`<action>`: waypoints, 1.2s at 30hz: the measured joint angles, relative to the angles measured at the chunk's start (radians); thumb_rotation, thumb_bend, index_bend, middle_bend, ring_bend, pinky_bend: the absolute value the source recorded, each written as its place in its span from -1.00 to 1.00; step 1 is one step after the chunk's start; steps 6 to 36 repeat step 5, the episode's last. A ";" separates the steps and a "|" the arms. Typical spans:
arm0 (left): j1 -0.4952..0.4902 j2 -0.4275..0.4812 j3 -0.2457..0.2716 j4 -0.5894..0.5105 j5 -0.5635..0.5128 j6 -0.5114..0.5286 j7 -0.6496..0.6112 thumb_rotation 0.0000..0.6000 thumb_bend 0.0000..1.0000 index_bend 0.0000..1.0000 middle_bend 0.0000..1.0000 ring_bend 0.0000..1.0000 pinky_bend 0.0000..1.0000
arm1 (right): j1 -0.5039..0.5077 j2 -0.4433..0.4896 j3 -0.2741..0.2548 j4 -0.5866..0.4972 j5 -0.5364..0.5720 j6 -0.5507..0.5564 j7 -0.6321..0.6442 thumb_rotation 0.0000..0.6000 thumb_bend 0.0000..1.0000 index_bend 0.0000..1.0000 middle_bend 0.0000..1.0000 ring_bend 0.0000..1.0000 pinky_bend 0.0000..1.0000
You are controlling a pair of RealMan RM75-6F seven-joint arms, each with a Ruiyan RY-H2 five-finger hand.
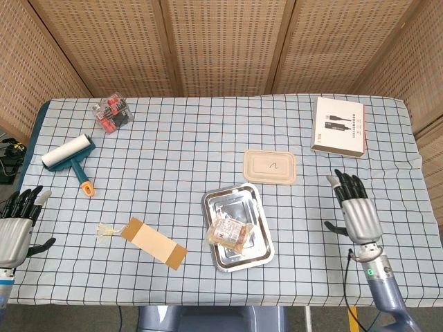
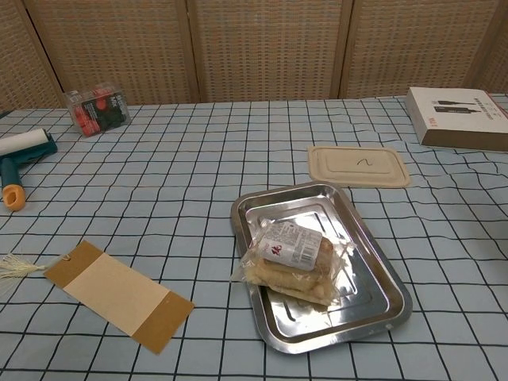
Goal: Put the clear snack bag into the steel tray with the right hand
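Note:
The clear snack bag lies in the steel tray, over the tray's left side, with its corner sticking past the left rim. Nothing touches it. In the head view my right hand is open with fingers spread, well to the right of the tray near the table's right front. My left hand hangs open at the far left, over the table's edge. Neither hand shows in the chest view.
A beige lid lies just behind the tray. A boxed cable sits back right. A brown card with a tassel lies front left. A lint roller and a small clear box are at the back left.

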 measured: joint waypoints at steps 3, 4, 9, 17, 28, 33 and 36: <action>-0.001 -0.001 0.000 0.003 -0.002 -0.003 -0.002 1.00 -0.82 -1.00 -1.00 -1.00 -1.00 | -0.047 0.000 -0.022 0.074 -0.048 0.061 0.075 1.00 -0.83 -0.94 -1.00 -1.00 -1.00; -0.001 -0.001 0.000 0.003 -0.002 -0.004 -0.002 1.00 -0.82 -1.00 -1.00 -1.00 -1.00 | -0.059 -0.001 -0.027 0.092 -0.061 0.077 0.093 1.00 -0.83 -0.95 -1.00 -1.00 -1.00; -0.001 -0.001 0.001 0.003 -0.001 -0.004 -0.002 1.00 -0.82 -1.00 -1.00 -1.00 -1.00 | -0.073 -0.003 -0.033 0.113 -0.075 0.094 0.112 1.00 -0.83 -0.95 -1.00 -1.00 -1.00; -0.001 -0.001 0.001 0.003 -0.001 -0.004 -0.002 1.00 -0.82 -1.00 -1.00 -1.00 -1.00 | -0.073 -0.003 -0.033 0.113 -0.075 0.094 0.112 1.00 -0.83 -0.95 -1.00 -1.00 -1.00; -0.001 -0.001 0.001 0.003 -0.001 -0.004 -0.002 1.00 -0.82 -1.00 -1.00 -1.00 -1.00 | -0.073 -0.003 -0.033 0.113 -0.075 0.094 0.112 1.00 -0.83 -0.95 -1.00 -1.00 -1.00; -0.001 -0.001 0.001 0.003 -0.001 -0.004 -0.002 1.00 -0.82 -1.00 -1.00 -1.00 -1.00 | -0.073 -0.003 -0.033 0.113 -0.075 0.094 0.112 1.00 -0.83 -0.95 -1.00 -1.00 -1.00; -0.001 -0.001 0.001 0.003 -0.001 -0.004 -0.002 1.00 -0.82 -1.00 -1.00 -1.00 -1.00 | -0.073 -0.003 -0.033 0.113 -0.075 0.094 0.112 1.00 -0.83 -0.95 -1.00 -1.00 -1.00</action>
